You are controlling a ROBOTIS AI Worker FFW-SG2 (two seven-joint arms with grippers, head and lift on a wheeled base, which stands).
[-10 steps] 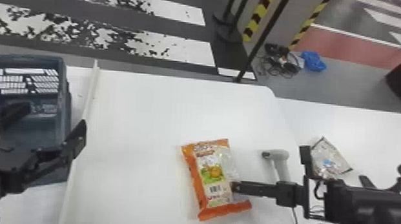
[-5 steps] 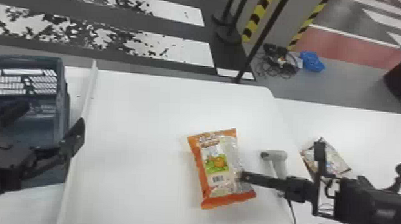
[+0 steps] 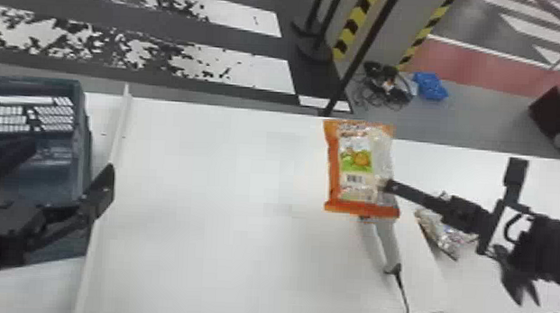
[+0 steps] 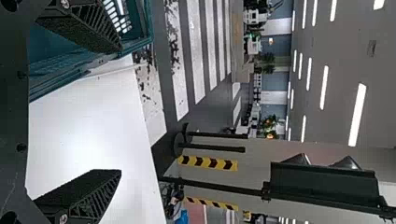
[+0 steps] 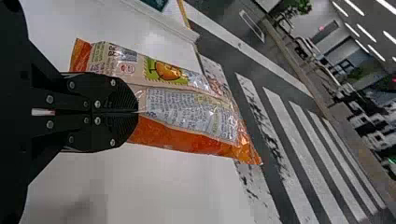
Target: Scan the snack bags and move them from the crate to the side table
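Observation:
My right gripper (image 3: 388,185) is shut on the right part of an orange snack bag (image 3: 355,159), held up over the white table's right part. In the right wrist view the gripper (image 5: 137,112) pinches the snack bag (image 5: 187,112) along its back seam. The grey scanner (image 3: 386,244) stands below the bag, its top partly hidden. A silvery snack bag (image 3: 442,233) lies on the side table (image 3: 539,187), partly behind the right arm. My left gripper (image 3: 106,187) is by the crate (image 3: 83,145); the left wrist view shows this gripper (image 4: 119,109) open and holding nothing.
A pale raised strip (image 3: 106,196) runs between crate and table. The scanner's cable (image 3: 403,299) trails off the front edge. Behind the tables are a black pole (image 3: 365,49), a blue bundle (image 3: 431,86) and tangled cables (image 3: 381,83) on the floor.
The right gripper has carried the orange bag away from the table's front, toward the back and right, over the scanner. The left arm has hardly moved.

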